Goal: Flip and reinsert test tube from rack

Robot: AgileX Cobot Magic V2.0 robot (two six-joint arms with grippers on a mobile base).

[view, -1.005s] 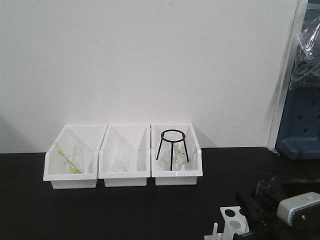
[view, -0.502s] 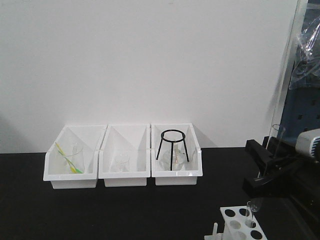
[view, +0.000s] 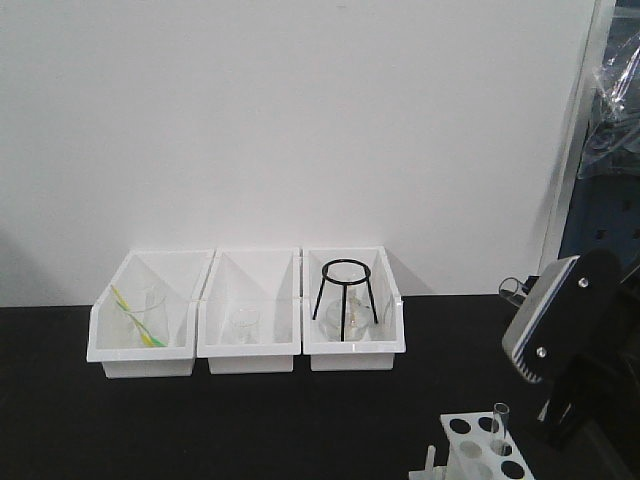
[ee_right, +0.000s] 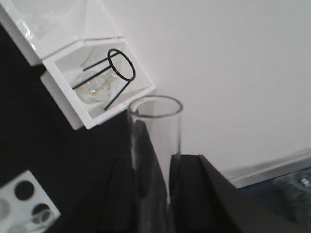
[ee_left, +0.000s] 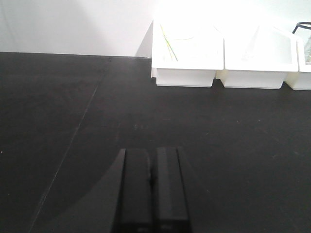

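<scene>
Right tool is clamped on the test tube, held well clear of the rack, so extraction is done. The flip looks partway, though the tube's angle is hard to read; reinsertion remains. Left tool is pressed closed, empty, above the table.

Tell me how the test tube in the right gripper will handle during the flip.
The test tube is thin clear glass, so probably fragile under a hard squeeze. Its smooth wall is pinched by the right gripper, so it may slip when tilted. Round and seemingly empty, it is likely light and would roll if laid down.
</scene>
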